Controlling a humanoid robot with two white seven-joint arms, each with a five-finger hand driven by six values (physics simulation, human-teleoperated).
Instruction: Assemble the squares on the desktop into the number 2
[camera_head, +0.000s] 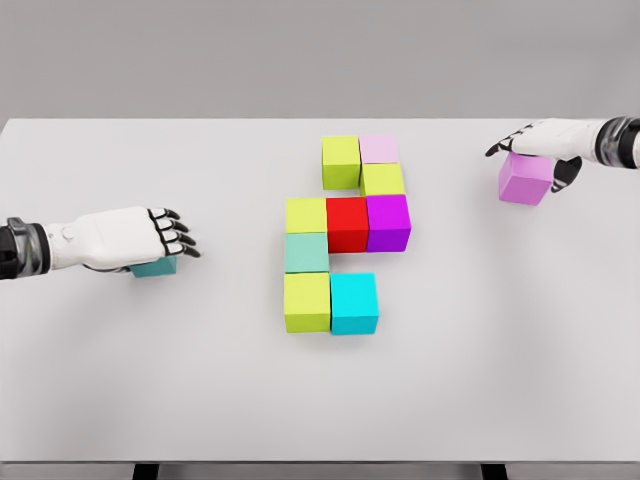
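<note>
At mid-worktop (100, 400), forming most of a blocky 2 from nine touching cubes: yellow-green cube (341, 161) and pale pink cube (379, 149) making the top bar, another yellow-green cube (383, 180) dropping down the right side, then a middle row of yellow-green (306, 215), red cube (347, 224) and purple cube (388, 222). Continuing down the left through the mint cube (306, 252) to a bottom row of yellow-green (307, 302) and cyan cube (354, 302). Likely lacking one cube at the bottom right, and perhaps one at the top left, judging by the middle row's width.

Well apart to the right, gripping a violet cube (525, 181) from above with the right hand (540, 145), fingers draped over its top, probably carrying it in as a missing piece. Well apart to the left, covering a teal cube (155, 266) with the left hand (135, 238), fingers curling past it; not possible to tell whether grasping or merely resting on top. Probably keeping that cube ready for the remaining gap.
</note>
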